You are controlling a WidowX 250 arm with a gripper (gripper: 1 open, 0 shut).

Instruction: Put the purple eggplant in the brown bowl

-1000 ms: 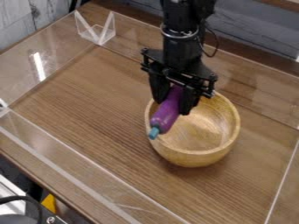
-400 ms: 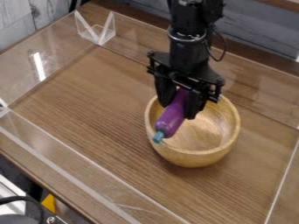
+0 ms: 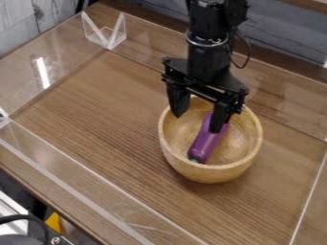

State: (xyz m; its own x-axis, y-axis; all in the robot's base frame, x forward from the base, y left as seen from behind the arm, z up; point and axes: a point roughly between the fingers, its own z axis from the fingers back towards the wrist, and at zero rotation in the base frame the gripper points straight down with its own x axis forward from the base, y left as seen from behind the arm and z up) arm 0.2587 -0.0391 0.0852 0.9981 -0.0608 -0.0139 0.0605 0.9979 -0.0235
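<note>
Wooden table (image 3: 90,120); purple eggplant (image 3: 208,138) laid lengthwise near-to-far inside brown bowl (image 3: 239,166), below gripper (image 3: 201,107); jaws spread wide, nothing held.

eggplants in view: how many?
1. The purple eggplant lies inside the brown bowl, below the open fingers. The arm hides part of the bowl, so another could be hidden there.

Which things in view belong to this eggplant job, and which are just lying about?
Part of the job:
- purple eggplant, in the bowl
- brown bowl
- gripper, open above the bowl

Just lying about:
- clear plastic container at the table's far side
- black cable, near left corner
</note>
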